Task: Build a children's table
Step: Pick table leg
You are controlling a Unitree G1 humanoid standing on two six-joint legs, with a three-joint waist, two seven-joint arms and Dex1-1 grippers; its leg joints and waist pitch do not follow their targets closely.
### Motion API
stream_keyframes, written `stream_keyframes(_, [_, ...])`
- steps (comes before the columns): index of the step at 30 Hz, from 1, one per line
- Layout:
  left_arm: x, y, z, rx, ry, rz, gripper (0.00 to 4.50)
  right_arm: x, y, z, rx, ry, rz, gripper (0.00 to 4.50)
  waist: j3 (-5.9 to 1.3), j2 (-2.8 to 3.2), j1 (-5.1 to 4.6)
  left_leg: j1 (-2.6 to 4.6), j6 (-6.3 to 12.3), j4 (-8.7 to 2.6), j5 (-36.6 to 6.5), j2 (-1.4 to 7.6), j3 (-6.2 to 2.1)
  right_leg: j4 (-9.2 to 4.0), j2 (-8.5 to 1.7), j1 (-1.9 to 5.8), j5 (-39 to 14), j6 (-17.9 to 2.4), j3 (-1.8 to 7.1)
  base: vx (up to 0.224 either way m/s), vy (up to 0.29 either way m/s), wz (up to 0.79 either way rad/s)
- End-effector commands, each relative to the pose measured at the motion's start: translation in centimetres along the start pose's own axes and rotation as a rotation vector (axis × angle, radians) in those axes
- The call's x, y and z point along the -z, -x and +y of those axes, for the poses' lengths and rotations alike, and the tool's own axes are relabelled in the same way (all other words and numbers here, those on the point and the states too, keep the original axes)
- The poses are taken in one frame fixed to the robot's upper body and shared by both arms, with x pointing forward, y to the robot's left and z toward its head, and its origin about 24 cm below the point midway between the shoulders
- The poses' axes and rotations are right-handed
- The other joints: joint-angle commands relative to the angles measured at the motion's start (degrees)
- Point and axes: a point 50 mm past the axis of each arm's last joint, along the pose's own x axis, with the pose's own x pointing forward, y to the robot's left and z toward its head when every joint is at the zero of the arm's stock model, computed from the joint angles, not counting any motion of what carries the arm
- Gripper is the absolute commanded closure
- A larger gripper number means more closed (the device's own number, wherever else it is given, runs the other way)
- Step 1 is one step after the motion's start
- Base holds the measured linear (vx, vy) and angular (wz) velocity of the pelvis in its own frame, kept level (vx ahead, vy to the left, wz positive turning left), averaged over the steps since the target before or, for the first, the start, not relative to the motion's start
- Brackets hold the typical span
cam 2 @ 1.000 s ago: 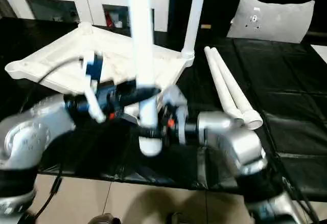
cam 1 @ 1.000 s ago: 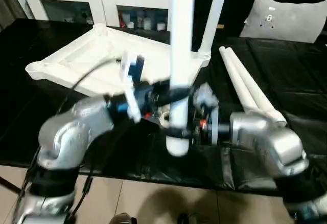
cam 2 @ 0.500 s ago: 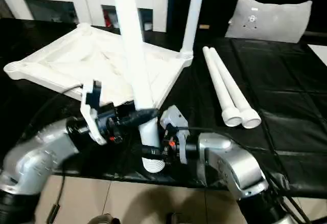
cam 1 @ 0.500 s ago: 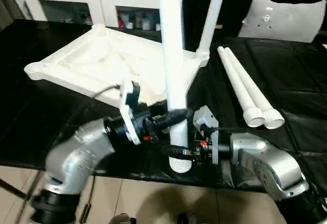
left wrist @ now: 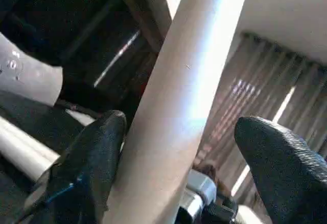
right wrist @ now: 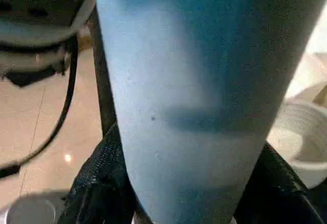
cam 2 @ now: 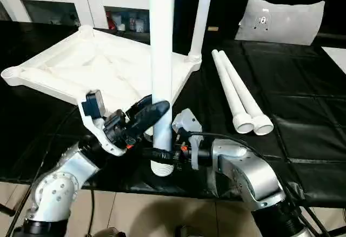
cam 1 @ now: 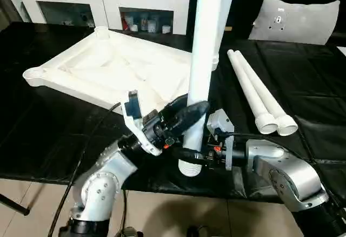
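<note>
Risk sits mainly with the leg [cam 1: 204, 58] held upright over the near edge of the black worktop [cam 1: 319, 91]. The right gripper [cam 1: 190, 157] is clamped on it just above its ribbed lower end, and that is the only firm hold. The left gripper [cam 1: 186, 112] is spread wide around the shaft higher up; in the left wrist view one finger [left wrist: 94, 157] lies against the leg while the other stands clear of it, so it steadies little. With so long a piece gripped only near its bottom, it could tip or twist in the pads, and a slip would likely send it off the near edge to the floor.

The tabletop [cam 1: 108, 66] lies upside down toward the far left of the worktop, ribs up, with one leg [cam 2: 200, 15] already standing in its far right corner socket. Swinging the held leg across could knock that standing one, or shove the tabletop toward the left edge if the end meets a socket off-centre.

Two spare legs [cam 1: 257, 93] lie side by side on the right half of the worktop, near the right forearm; a sweep of that arm might set them rolling.
</note>
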Motion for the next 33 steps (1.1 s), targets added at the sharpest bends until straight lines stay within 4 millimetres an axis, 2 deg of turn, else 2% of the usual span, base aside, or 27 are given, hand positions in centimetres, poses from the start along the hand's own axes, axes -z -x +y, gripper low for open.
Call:
stream_keyframes(1, [-0.6,-0.1,-0.1,-0.011,0.012,-0.060,0.23,-1.0,0.3,-0.2,0.022,0.007,-0.054,2.59,-3.84,-0.55,-0.27,0.25,1.25,-4.81,-15.4,2.18,-0.64,-5.99,-4.71,2.29,-36.8,-2.8,1.27,0.000,0.000,0.00])
stream_keyframes(5, [-2.4,0.0,0.1,-0.072,0.033,-0.225,0.01,-1.8,0.3,-0.4,0.060,-0.021,-0.135,2.59,-3.83,-0.33,-0.33,0.25,1.22,-4.99,-15.4,2.27,-0.70,-5.76,-4.63,2.41,-34.9,-3.3,1.12,0.000,0.000,0.00])
stream_keyframes(9, [-4.0,0.3,0.3,-0.105,0.038,-0.325,0.00,-2.3,0.1,-0.4,0.090,-0.009,-0.165,2.59,-3.88,0.01,-0.24,0.42,0.84,-5.17,-15.4,2.56,-0.53,-5.69,-4.71,2.65,-31.5,-4.5,0.67,0.000,0.000,0.00])
stream_keyframes(10, [-4.5,0.3,0.9,-0.174,-0.009,-0.283,0.00,-2.6,-0.2,-0.4,0.115,0.017,-0.172,2.59,-3.89,-0.09,-0.19,0.45,0.87,-5.22,-15.3,2.57,-0.52,-5.72,-4.81,2.76,-31.4,-4.3,0.57,0.000,0.000,0.00])
stream_keyframes(11, [-4.5,0.3,0.9,-0.174,-0.009,-0.283,0.00,-2.6,-0.2,-0.4,0.115,0.017,-0.172,2.59,-3.82,-0.06,-0.15,0.65,0.66,-5.25,-15.5,2.68,-0.50,-5.65,-4.70,2.48,-31.3,-4.2,0.60,0.000,0.000,0.00])
stream_keyframes(12, [-4.2,-0.1,1.8,-0.267,-0.104,-0.133,0.00,-2.8,-0.4,-0.4,0.129,0.043,-0.166,2.59,-3.83,-0.16,-0.11,0.84,0.70,-5.18,-15.7,2.59,-0.47,-5.71,-4.75,2.47,-31.4,-4.1,0.59,0.000,0.000,0.00])
stream_keyframes(13, [-3.9,-0.2,2.2,-0.312,-0.151,-0.062,0.00,-2.9,-0.5,-0.4,0.136,0.059,-0.158,2.59,-3.80,0.07,-0.02,1.02,0.53,-5.37,-15.7,2.72,-0.64,-5.55,-4.70,2.40,-31.4,-3.3,0.59,0.000,0.000,0.00])
stream_keyframes(14, [-3.3,-0.4,3.0,-0.391,-0.235,0.077,0.00,-2.9,-0.7,-0.4,0.148,0.084,-0.144,2.59,-3.90,-0.12,-0.13,0.70,0.42,-5.54,-15.2,2.74,-0.73,-5.30,-4.79,2.76,-30.8,-2.5,0.64,0.000,0.000,0.00])
stream_keyframes(16, [-2.8,-0.6,3.5,-0.426,-0.327,0.201,0.00,-2.9,-1.0,-0.4,0.166,0.098,-0.136,2.59,-3.86,0.27,-0.02,0.86,0.14,-5.56,-15.1,2.60,-0.90,-5.18,-4.98,2.64,-30.8,-1.9,0.65,0.000,0.000,0.00])
stream_keyframes(17, [-2.8,-0.6,3.5,-0.424,-0.328,0.203,0.00,-2.9,-1.0,-0.5,0.167,0.098,-0.136,2.59,-3.89,0.21,-0.10,0.80,0.05,-5.56,-15.0,2.57,-0.84,-5.23,-4.96,2.68,-30.9,-1.9,0.68,0.000,0.000,0.00])
stream_keyframes(19, [-2.8,-1.5,2.4,-0.335,-0.358,0.242,0.00,-2.8,-1.1,-0.7,0.199,0.107,-0.130,2.59,-4.26,0.38,0.18,0.66,-0.45,-5.49,-12.6,2.77,-0.75,-4.76,-5.33,3.04,-26.8,-4.3,0.88,0.000,0.000,0.00])
stream_keyframes(20, [-2.8,-1.8,1.9,-0.304,-0.363,0.249,0.00,-2.8,-1.1,-0.8,0.212,0.107,-0.129,2.59,-4.30,0.26,0.16,0.58,-0.34,-5.52,-11.9,2.81,-0.64,-4.48,-5.31,3.20,-24.0,-5.7,0.91,0.000,0.000,0.00])
stream_keyframes(21, [-2.8,-2.1,1.6,-0.278,-0.368,0.252,0.00,-2.8,-1.1,-0.9,0.223,0.107,-0.129,2.59,-4.30,0.51,0.25,0.55,-0.37,-5.53,-11.6,2.82,-0.62,-4.29,-5.36,3.25,-22.9,-6.3,0.94,0.000,0.000,0.00])
stream_keyframes(22, [-2.8,-2.3,1.1,-0.250,-0.378,0.258,0.00,-2.8,-1.0,-1.0,0.236,0.106,-0.128,2.59,-4.38,0.49,0.23,0.46,-0.17,-5.49,-10.9,2.84,-0.54,-4.06,-5.40,3.39,-20.7,-7.5,1.00,0.000,0.000,0.00])
stream_keyframes(24, [-2.7,-2.6,0.6,-0.223,-0.399,0.276,0.00,-2.7,-1.0,-1.2,0.255,0.108,-0.127,2.59,-4.37,0.40,0.27,0.42,0.20,-5.39,-10.3,2.77,-0.38,-3.92,-5.38,3.53,-19.3,-8.5,1.04,0.000,0.000,0.00])
stream_keyframes(27, [-2.5,-2.9,0.3,-0.211,-0.476,0.328,0.00,-2.7,-0.9,-1.4,0.285,0.110,-0.132,2.59,-4.32,0.45,0.34,0.58,0.54,-5.44,-9.7,2.82,-0.35,-4.01,-5.33,3.48,-19.8,-8.4,1.05,0.000,0.000,0.00])
stream_keyframes(29, [-2.7,-2.8,0.7,-0.251,-0.502,0.328,0.00,-2.7,-0.9,-1.4,0.301,0.106,-0.143,2.59,-4.33,0.50,0.29,0.43,0.49,-5.44,-9.3,2.78,-0.36,-3.89,-5.37,3.64,-19.5,-8.5,1.05,0.000,0.000,0.00])
stream_keyframes(30, [-2.7,-2.7,0.8,-0.260,-0.506,0.327,0.00,-2.7,-0.9,-1.4,0.304,0.105,-0.146,2.59,-4.11,0.82,0.22,0.37,0.27,-5.57,-10.0,2.76,-0.41,-4.08,-5.26,3.54,-20.0,-8.4,0.99,0.000,0.000,0.00])
stream_keyframes(31, [-3.3,-1.9,2.2,-0.390,-0.536,0.291,0.00,-2.8,-0.7,-1.6,0.367,0.079,-0.185,2.59,-4.09,0.75,0.20,0.37,0.07,-5.58,-10.4,2.74,-0.46,-4.04,-5.35,3.59,-20.4,-8.3,1.00,0.000,0.000,0.00])
stream_keyframes(32, [-3.3,-1.9,2.2,-0.390,-0.536,0.291,0.00,-2.8,-0.7,-1.6,0.367,0.079,-0.185,2.59,-3.96,0.85,0.14,0.31,-0.03,-5.65,-10.8,2.72,-0.46,-4.12,-5.30,3.51,-20.8,-8.2,1.00,0.000,0.000,0.00])
stream_keyframes(33, [-3.9,-1.2,2.9,-0.462,-0.543,0.256,0.00,-2.9,-0.4,-1.7,0.417,0.050,-0.214,2.59,-3.94,0.99,0.07,0.36,-0.29,-5.60,-11.6,2.58,-0.41,-4.35,-5.34,3.39,-22.2,-7.9,0.99,0.000,0.000,0.00])
